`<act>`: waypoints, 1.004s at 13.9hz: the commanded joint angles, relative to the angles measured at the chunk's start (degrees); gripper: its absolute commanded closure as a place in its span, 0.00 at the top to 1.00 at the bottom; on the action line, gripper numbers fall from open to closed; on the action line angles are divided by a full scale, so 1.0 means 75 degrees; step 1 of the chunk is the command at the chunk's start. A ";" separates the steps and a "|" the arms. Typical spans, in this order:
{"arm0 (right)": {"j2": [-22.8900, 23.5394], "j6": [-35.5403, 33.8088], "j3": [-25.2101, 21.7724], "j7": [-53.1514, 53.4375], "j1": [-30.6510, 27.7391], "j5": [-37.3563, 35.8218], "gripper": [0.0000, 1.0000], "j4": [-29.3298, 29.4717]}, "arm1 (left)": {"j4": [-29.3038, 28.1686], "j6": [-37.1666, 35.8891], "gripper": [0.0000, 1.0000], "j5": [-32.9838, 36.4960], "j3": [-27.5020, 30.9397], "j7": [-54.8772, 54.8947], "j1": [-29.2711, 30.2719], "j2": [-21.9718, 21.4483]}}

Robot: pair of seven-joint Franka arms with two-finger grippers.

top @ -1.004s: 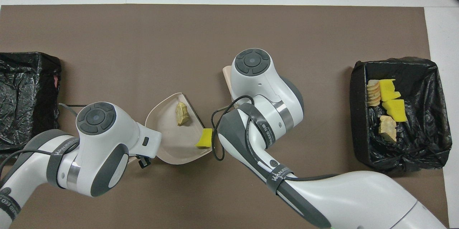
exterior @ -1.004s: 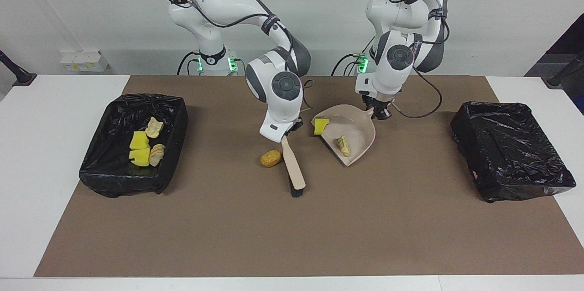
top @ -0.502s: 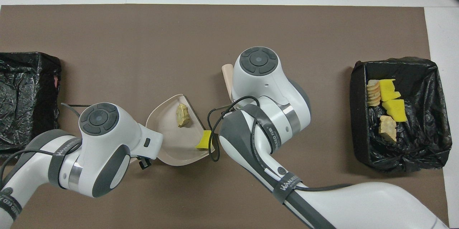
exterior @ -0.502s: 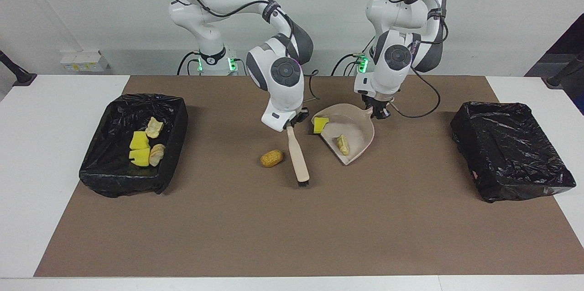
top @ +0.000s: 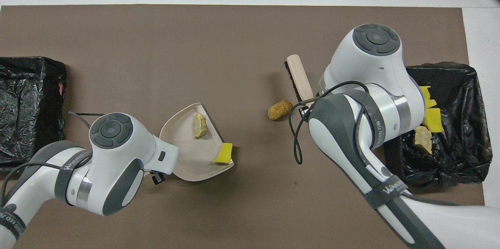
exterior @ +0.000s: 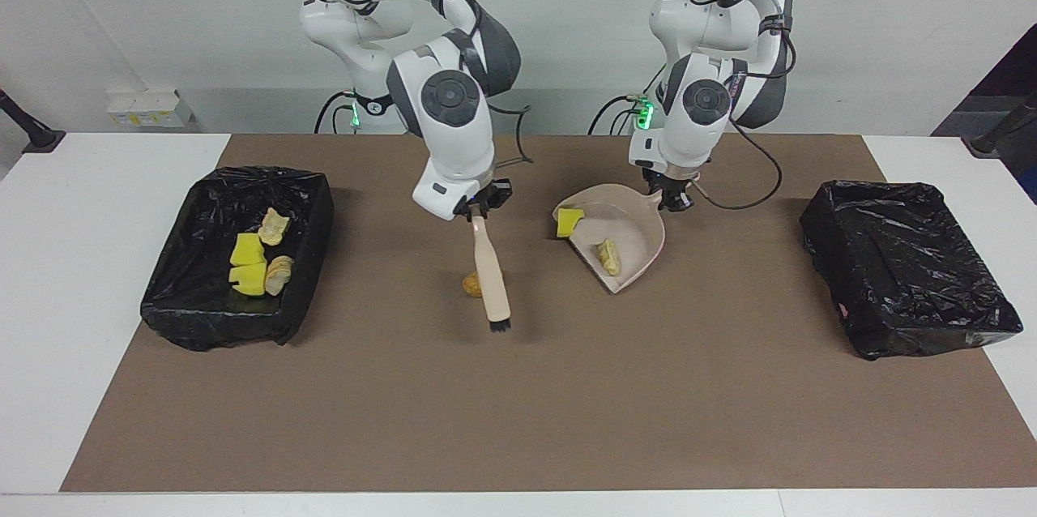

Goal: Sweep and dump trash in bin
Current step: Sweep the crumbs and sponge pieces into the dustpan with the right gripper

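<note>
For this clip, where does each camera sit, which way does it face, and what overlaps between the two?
Facing view: high across the table, looking at both robots, whole arms and bases in view.
Overhead view: above the robots' end, looking steeply down; only forearms and wrists show.
Both show the brush held by the right gripper, the dustpan held by the left gripper, and the orange lump.

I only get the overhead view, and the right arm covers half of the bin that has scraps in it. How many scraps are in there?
Observer: Four scraps lie in that bin: two yellow, two tan.
Operator: Is the right gripper holding the brush?
Observer: Yes, the right gripper is shut on the end of the brush handle.
Operator: And the left?
Observer: The left gripper grips the dustpan by its handle.
</note>
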 commanded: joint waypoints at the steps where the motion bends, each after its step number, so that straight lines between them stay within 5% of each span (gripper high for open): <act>1: -0.0366 0.0932 0.0076 -0.0196 -0.0049 -0.0083 0.00 -0.1364 | -0.0027 -0.0088 0.00 0.0178 0.0048 -0.0033 -0.0140 -0.0145; 14: -0.0014 0.1800 0.0112 0.1736 0.2574 0.1895 0.00 -0.1390 | 0.0008 0.0041 0.00 0.0167 0.0036 -0.0231 -0.0046 -0.0110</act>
